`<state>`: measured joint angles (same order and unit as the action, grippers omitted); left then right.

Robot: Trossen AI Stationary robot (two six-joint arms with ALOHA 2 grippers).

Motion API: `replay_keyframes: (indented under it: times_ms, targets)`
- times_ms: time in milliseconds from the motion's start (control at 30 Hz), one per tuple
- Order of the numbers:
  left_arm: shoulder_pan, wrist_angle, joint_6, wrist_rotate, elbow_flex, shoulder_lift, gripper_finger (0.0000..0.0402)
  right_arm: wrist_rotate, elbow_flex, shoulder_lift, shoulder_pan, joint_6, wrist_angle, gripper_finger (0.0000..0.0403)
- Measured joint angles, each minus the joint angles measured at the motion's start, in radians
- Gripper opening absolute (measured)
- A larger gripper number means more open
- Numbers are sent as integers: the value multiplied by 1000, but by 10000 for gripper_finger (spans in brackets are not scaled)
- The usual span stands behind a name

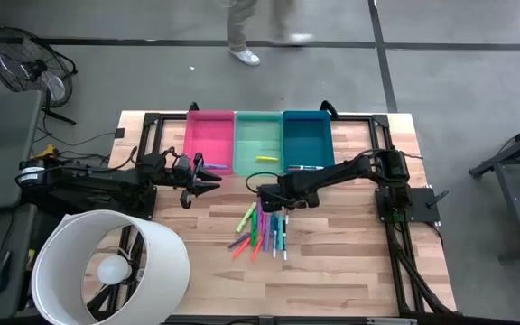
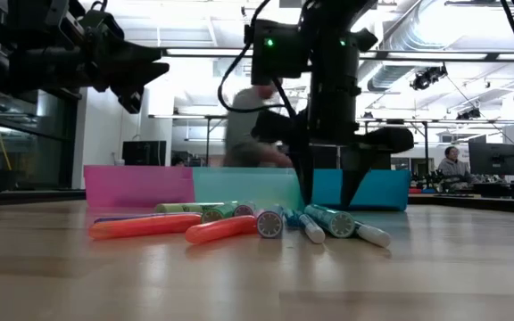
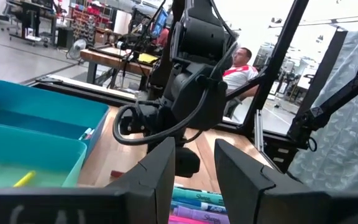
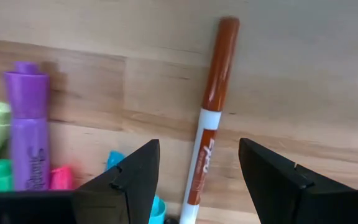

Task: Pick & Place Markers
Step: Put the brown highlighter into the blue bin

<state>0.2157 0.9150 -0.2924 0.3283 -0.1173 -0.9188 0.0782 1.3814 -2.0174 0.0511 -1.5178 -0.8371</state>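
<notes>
Wooden planks make up the table (image 1: 350,280), and everything below is placed from the row of three bins at its far edge. Largest after the table is a white lamp shade (image 1: 116,266), well away from the bins at the near left corner. The bins themselves stand side by side and touching: pink bin (image 1: 209,135), green bin (image 1: 258,137), blue bin (image 1: 307,137). One yellow marker (image 1: 266,159) lies inside the green bin. The left gripper (image 1: 208,173) hangs just in front of the pink bin, raised above the wood, its jaws parted a little and empty. The right gripper (image 1: 267,192) points down just in front of the green bin, over the far end of the pile, jaws apart with nothing between them; a brown-capped marker (image 4: 207,118) lies on the wood between its fingers. The loose markers (image 1: 262,230) lie heaped on the table, near the green bin on its front side.
</notes>
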Motion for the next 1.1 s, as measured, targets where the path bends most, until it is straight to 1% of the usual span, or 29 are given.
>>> replay_keyframes:
  times_ms: [100, 233, 533, 800, 1100]
  targets:
    - [0, 0, 0, 0, 0, 0, 111, -19, -57, 5, 6, -26, 80, 208]
    - [0, -6, 0, 0, 0, 0, 111, -45, -105, 9, 8, -49, 111, 208]
    - [0, -94, -1, 0, 0, -1, 111, -56, -114, 7, 11, -49, 142, 208]
    - [0, -227, -1, 0, 0, -1, 111, -70, -115, 6, 11, -8, 147, 207]
    - [0, -328, -1, 0, -1, -1, 111, -39, -117, 6, 14, -11, 139, 167]
